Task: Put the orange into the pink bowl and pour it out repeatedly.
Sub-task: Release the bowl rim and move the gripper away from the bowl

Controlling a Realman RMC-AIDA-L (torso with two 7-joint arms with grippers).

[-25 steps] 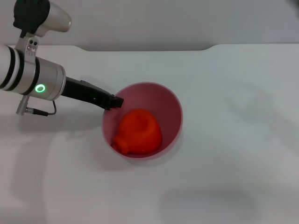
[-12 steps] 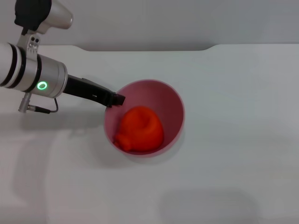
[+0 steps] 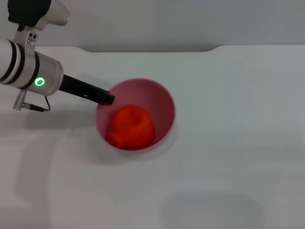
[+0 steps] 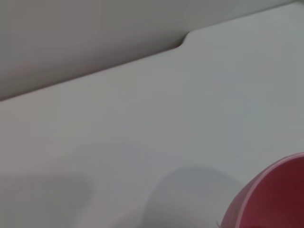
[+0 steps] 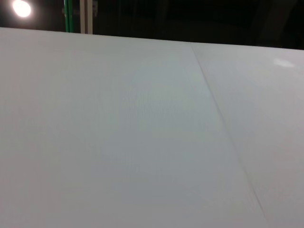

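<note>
Orange (image 3: 131,126) inside pink bowl (image 3: 164,107); left gripper (image 3: 108,98) jaws clamp bowl's left rim.

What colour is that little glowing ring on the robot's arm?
Green: a small ring light on the left arm's silver wrist, clearest in the head view.

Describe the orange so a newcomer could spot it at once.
Start at the white table and find the pink bowl near its middle, with the left gripper at its rim. The orange lies inside that bowl: a lumpy, bright orange-red fruit, the only vivid thing against pink and white.
</note>
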